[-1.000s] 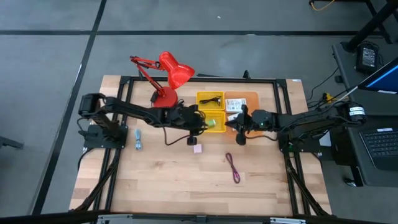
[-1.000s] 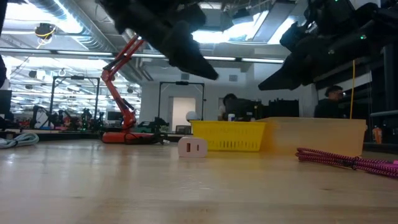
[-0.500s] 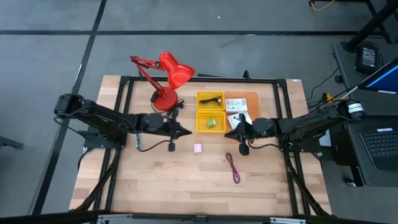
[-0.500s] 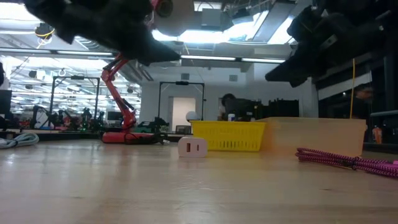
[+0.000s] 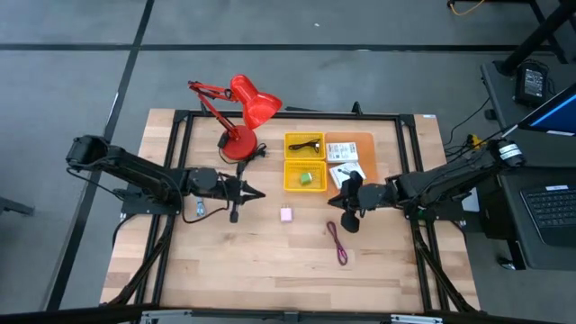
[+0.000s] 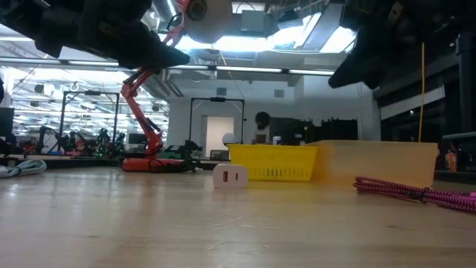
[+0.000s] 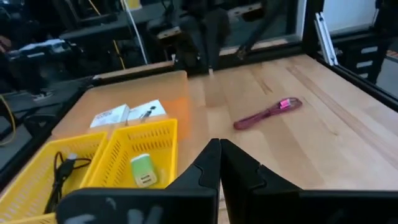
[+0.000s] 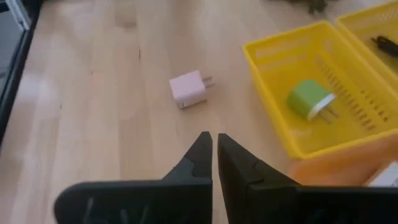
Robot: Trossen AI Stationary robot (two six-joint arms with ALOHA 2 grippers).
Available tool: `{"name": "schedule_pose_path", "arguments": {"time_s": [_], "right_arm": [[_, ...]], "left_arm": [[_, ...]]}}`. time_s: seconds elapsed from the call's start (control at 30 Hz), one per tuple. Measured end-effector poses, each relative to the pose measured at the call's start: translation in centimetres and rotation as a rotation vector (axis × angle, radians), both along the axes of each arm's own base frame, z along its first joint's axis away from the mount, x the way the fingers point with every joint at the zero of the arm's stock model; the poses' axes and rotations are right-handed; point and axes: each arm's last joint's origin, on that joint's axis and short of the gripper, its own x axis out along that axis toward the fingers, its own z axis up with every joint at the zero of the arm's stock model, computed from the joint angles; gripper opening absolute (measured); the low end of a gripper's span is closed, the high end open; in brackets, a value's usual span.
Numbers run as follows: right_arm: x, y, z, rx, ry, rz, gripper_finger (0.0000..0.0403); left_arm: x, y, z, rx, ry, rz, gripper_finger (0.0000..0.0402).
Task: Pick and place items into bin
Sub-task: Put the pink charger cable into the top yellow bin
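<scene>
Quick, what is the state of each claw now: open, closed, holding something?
Left claw: closed, holding nothing.
Right claw: closed, holding nothing; it hangs above the table near the pink charger.

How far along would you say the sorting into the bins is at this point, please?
Done: the green plug and black cord lie in the yellow bins; white packets rest on the orange tray. In hand: nothing; both end effectors, left and right, are shut and empty. Left: the pink plug and maroon cord.
</scene>
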Motion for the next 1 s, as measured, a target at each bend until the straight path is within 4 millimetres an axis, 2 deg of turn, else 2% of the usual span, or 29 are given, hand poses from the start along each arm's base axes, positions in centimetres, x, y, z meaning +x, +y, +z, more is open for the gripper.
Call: {"name": "schedule_pose_path", "arguments": {"time_s": [0.23, 0.37, 0.5, 0.83, 1.0], "right_arm": [[1.8, 3.0, 0.5, 0.031, 0.220, -0.022, 0.0010], [3.0, 4.2, 0.4, 0.042, 0.378, -0.101, 0.0010], [3.8, 5.6, 0.2, 0.123, 0.512, -0.178, 0.0010], [5.0, 8.5, 1.2, 0.167, 0.626, -0.294, 0.0010], [5.8, 9.2, 0.7, 0.144, 0.655, -0.294, 0.0010]], "left_arm": [[0.0, 0.0, 0.0, 0.007, -0.015, -0.006, 0.0001], [0.0, 0.0, 0.0, 0.018, -0.013, -0.009, 0.0003], [0.0, 0.0, 0.0, 0.048, -0.013, -0.015, 0.0001], [0.0, 0.0, 0.0, 0.045, -0.010, -0.017, 0.0003], [0.0, 0.0, 0.0, -0.006, -0.009, -0.009, 0.0003]]}}
